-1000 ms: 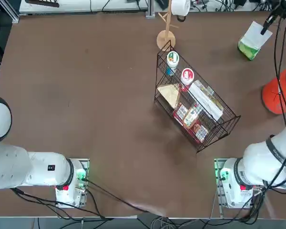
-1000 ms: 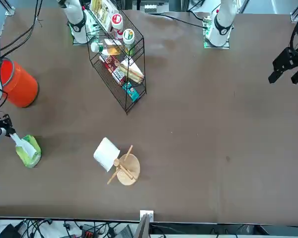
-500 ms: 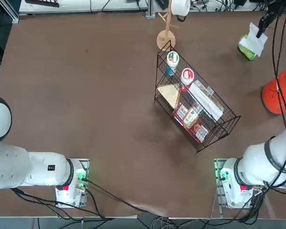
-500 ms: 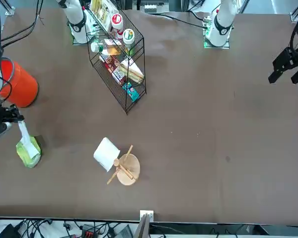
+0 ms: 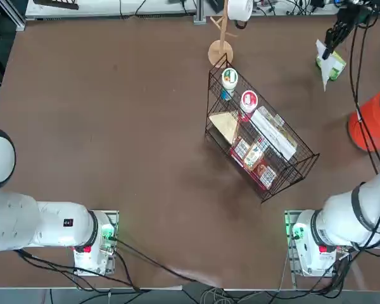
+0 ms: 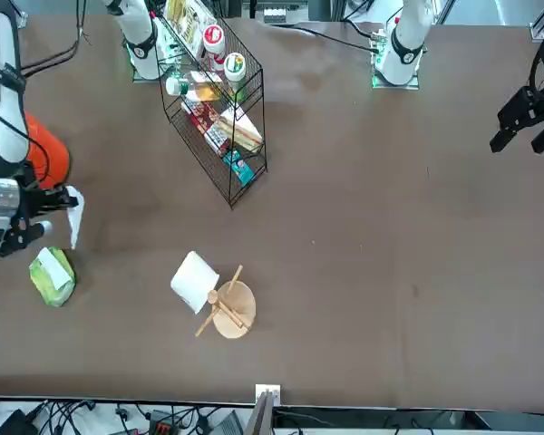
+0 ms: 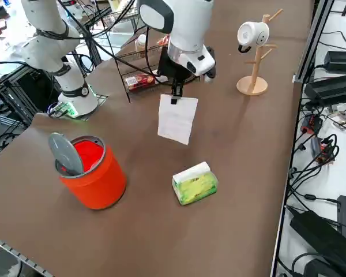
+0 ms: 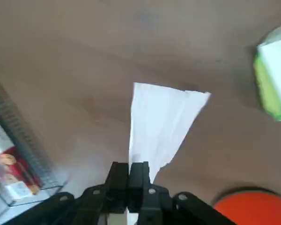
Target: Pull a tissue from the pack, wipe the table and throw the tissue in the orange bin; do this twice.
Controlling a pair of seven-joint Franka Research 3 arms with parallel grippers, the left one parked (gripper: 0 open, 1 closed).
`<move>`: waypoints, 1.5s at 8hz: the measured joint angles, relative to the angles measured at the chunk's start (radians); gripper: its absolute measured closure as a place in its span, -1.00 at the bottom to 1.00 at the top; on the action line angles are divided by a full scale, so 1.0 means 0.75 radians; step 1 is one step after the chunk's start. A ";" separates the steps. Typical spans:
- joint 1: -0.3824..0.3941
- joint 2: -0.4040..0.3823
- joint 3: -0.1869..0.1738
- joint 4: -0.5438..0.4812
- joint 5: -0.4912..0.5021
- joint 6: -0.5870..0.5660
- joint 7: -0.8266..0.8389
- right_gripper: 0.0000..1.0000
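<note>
Tissue (image 7: 177, 119) is now pulled clear of the pack (image 7: 195, 183) and held pinched in the right tool (image 7: 174, 99) above it; wiping of the tabletop (image 7: 242, 190) is judged next.

The table (image 5: 114, 126) is seen from overhead, from across it, and diagonally from the robot's right; the wire basket (image 5: 259, 145) is shared. The wrist view is close.

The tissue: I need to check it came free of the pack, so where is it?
In the right side view the tissue hangs clear above the table, pinched by the right gripper, with the pack below and apart from it.
</note>
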 joint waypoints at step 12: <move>0.216 -0.238 0.000 -0.590 0.247 0.477 0.470 0.97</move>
